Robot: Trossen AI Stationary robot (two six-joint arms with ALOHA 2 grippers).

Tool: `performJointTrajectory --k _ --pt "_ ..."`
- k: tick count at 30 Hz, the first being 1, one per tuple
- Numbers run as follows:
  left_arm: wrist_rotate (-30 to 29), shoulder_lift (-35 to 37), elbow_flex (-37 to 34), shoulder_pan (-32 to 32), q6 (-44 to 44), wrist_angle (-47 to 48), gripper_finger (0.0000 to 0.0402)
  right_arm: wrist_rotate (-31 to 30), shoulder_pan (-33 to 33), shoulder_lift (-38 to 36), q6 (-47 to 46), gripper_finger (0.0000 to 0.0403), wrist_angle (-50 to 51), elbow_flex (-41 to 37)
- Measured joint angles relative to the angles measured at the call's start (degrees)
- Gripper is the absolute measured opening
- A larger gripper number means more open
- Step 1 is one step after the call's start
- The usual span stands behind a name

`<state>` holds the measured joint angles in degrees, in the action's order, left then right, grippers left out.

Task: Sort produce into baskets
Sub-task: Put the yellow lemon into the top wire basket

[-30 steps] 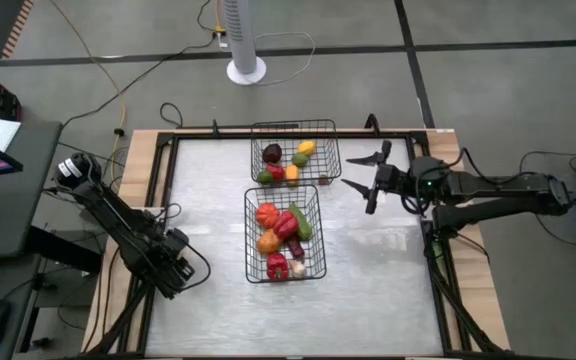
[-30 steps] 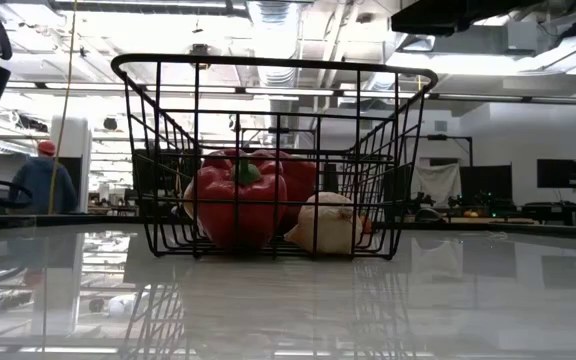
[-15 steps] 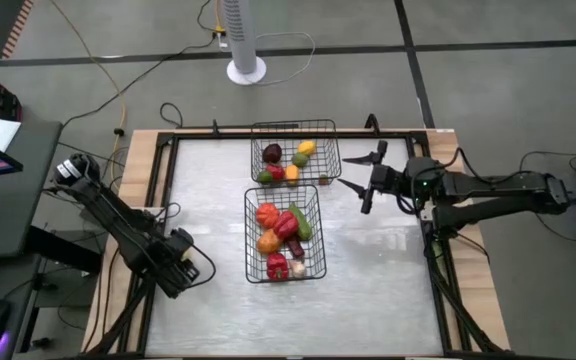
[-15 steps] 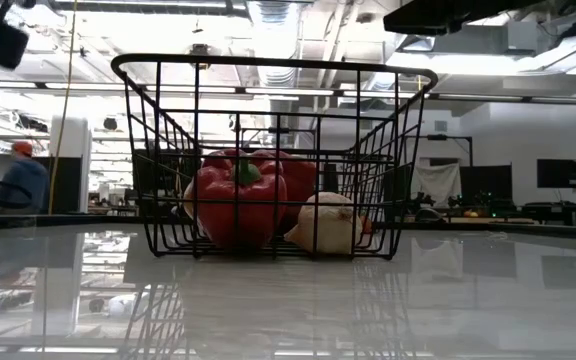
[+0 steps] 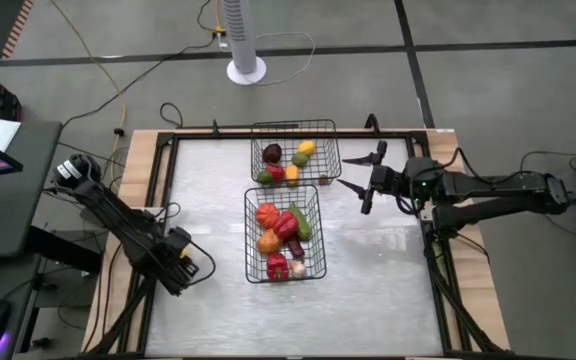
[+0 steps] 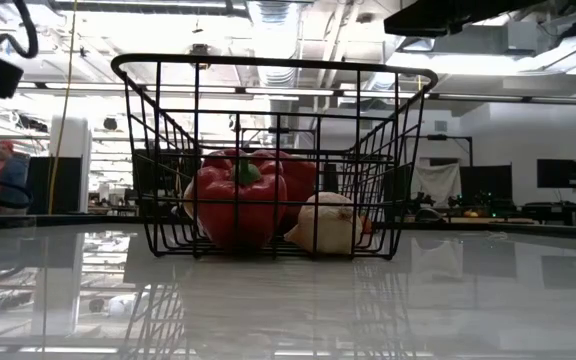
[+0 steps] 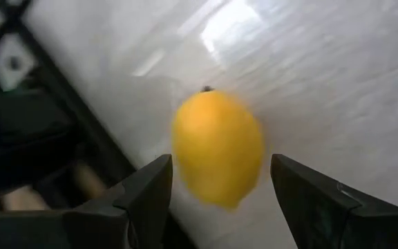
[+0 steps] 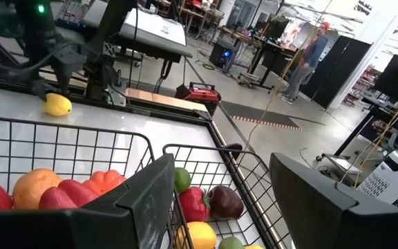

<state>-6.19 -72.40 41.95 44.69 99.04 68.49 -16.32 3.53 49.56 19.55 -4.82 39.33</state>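
left wrist view – lemon (image 7: pixel 218 148) between open left claw (image 7: pixel 220 200) fingers, on table (image 7: pixel 337 83)

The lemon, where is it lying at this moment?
The lemon lies on the table near its left edge, outside both baskets, between the left gripper's open fingers; in the high view the arm partly hides it.

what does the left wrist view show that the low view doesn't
Only the left wrist view shows a yellow lemon lying on the white table, between the open fingers of the left pincer, which do not touch it. Only the low view shows the near basket from the side, holding a red pepper and a whitish garlic piece, with the room behind. Both show the glossy white tabletop.
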Motion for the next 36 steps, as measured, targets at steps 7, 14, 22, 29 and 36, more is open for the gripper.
performJointTrajectory --k 7,14,22,29,36 --pt "2.6 0.0 -4.9 0.0 1.7 -5.2 0.0234 0.0 0.0 0.0 0.0 0.0265 -0.4 0.0" --pt "3.2 0.1 -6.5 0.0 0.3 -7.6 0.023 0.0 0.0 0.0 -0.1 0.0265 -0.3 0.0" --pt "-2.7 0.0 -3.9 -0.1 -2.4 -7.9 0.0177 0.0 0.0 0.0 0.0 0.0265 -0.4 0.0" --pt "-21.2 0.0 4.0 -3.5 -10.3 -7.8 0.0177 0.0 0.0 0.0 0.0 0.0265 -0.6 0.0" --pt "-41.6 0.1 10.1 -15.3 -31.2 -14.2 0.0182 0.0 0.0 0.0 -0.2 0.0265 -0.9 0.0"
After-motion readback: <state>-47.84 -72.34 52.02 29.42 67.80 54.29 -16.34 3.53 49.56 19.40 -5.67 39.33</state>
